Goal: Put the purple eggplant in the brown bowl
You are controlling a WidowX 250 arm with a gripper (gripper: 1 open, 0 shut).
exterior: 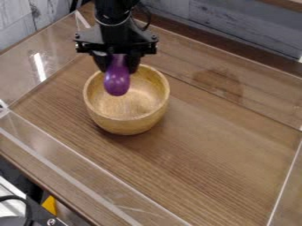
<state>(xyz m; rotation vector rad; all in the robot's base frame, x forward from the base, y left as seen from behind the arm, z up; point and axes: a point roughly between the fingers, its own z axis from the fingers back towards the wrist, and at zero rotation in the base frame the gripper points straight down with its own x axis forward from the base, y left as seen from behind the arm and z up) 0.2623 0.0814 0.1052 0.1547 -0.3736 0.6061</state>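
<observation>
Your pincer (116,64) was clamped shut on the purple eggplant (116,80), gripping its upper end so the fat end hung down. You had the eggplant over the far-left part of the brown bowl (126,116), its lower tip dipping at about rim level; contact with the bowl could not be told. Bowl sat on the wooden tabletop (213,150), left of centre, empty otherwise. A clear plastic wall (71,190) ran around the table edge, and a small clear stand (78,22) stood at the far left behind the arm. No brand, label or readable writing showed anywhere.
</observation>
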